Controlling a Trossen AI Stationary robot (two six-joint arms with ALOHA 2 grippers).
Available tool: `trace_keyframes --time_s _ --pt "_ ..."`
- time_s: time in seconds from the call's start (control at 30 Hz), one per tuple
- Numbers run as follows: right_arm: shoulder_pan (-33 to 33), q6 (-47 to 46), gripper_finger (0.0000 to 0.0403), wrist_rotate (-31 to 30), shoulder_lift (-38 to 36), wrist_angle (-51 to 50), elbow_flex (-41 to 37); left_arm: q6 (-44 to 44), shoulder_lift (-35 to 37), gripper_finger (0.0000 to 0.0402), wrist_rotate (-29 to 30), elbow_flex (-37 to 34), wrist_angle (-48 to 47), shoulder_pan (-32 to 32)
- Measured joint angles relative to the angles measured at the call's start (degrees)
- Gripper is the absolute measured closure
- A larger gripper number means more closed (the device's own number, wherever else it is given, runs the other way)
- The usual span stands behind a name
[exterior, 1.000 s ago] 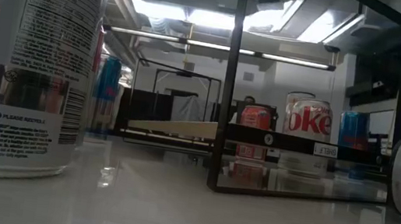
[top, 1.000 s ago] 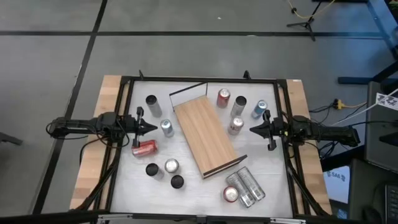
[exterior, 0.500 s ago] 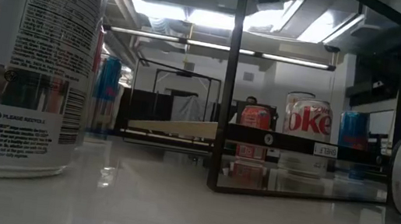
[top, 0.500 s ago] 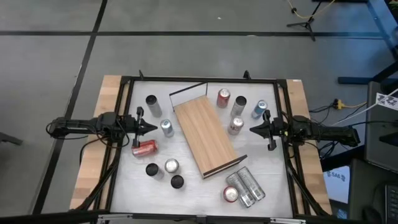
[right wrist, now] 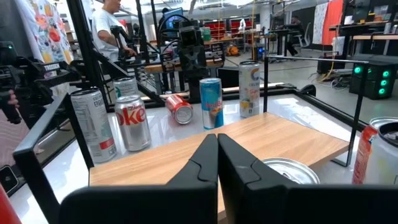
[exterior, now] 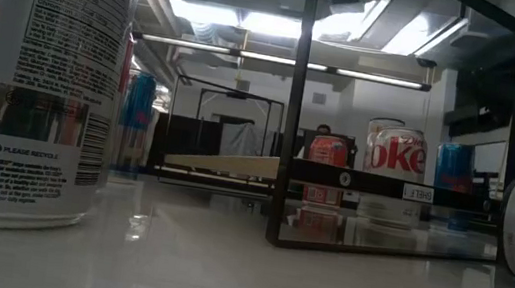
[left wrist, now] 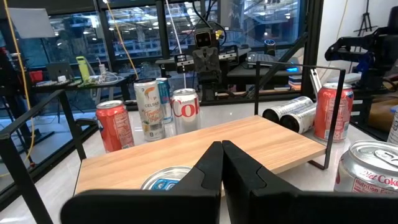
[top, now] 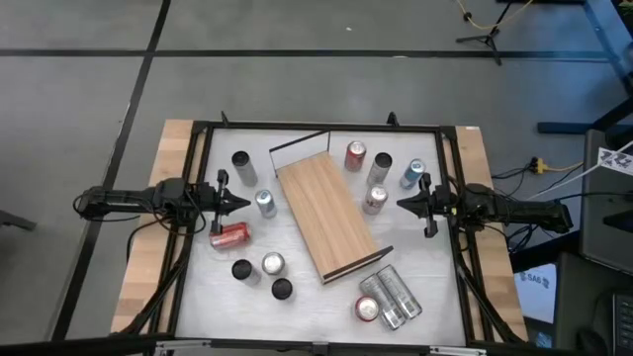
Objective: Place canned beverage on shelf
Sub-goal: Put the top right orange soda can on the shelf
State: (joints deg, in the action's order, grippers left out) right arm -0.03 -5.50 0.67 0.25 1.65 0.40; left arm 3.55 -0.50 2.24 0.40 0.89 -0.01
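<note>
The light-brown wooden shelf (top: 326, 213) lies slantwise on the middle of the white table, with its thin black rail (top: 297, 145) at the far end. No can stands on it. My left gripper (top: 243, 205) is shut and empty, hovering at the table's left beside a silver-blue can (top: 265, 203). My right gripper (top: 400, 206) is shut and empty at the table's right, beside a silver can (top: 374, 200). The shelf shows past the shut fingers in the left wrist view (left wrist: 205, 146) and the right wrist view (right wrist: 280, 140).
Left of the shelf are a dark can (top: 240, 163), a red can lying on its side (top: 229, 235) and four more upright cans (top: 265, 272). Right of it stand a red can (top: 355, 155), a grey can (top: 382, 164) and a blue can (top: 412, 174). Silver cans (top: 386, 295) lie near right. A person (right wrist: 112, 25) stands beyond the table.
</note>
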Motion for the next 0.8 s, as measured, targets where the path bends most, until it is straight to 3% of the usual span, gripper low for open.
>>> trace_keyframes --time_s 0.23,0.4,0.53,0.8 --pt "0.0 -0.5 0.0402 -0.2 0.0 2.5 0.0 -2.7 0.0 0.0401 0.0 0.0 0.0 0.0" --pt "0.0 -8.2 0.0375 -3.8 0.0 8.9 0.0 -3.0 0.0 0.0401 0.0 0.0 0.1 0.0" --pt "0.0 -11.7 0.0310 -4.2 0.0 13.6 0.0 -3.0 0.0 0.0401 0.2 0.0 0.1 0.0" --pt "0.0 -16.4 0.0134 -4.2 0.0 14.9 0.0 -3.0 0.0 0.0401 0.2 0.0 0.1 0.0"
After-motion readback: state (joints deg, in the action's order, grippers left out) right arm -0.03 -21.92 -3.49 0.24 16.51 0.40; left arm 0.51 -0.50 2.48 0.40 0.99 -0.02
